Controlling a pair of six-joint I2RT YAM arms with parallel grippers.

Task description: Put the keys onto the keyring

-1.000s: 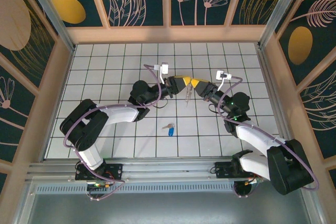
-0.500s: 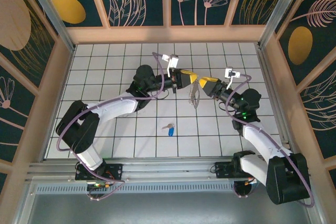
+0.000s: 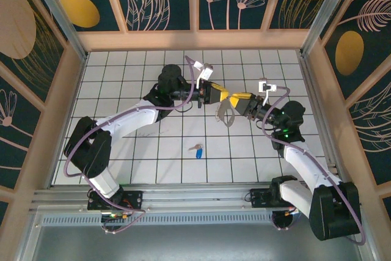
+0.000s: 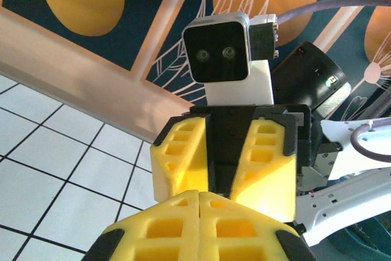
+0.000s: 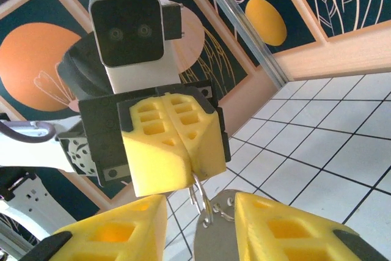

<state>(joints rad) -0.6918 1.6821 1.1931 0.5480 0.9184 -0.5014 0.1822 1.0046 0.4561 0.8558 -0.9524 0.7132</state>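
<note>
the left gripper (image 3: 215,95) is raised over the middle of the white tiled table (image 3: 122,77), its 2 yellow pads pressed together on the top of the keyring (image 3: 226,113), which hangs from them as a pale loop. in the right wrist view the ring's thin wire runs straight up into the seam of those closed pads. the right gripper (image 3: 236,99) faces it tip to tip, almost touching. its 2 fingers (image 5: 275,230) stand apart with the keyring's lower part (image 5: 211,239) between them. a gap shows on 1 side, so it is not clamped. the key (image 3: 197,150), silver with a blue head, lies flat on the tiles nearer the arm bases, well apart from both grippers.
</note>
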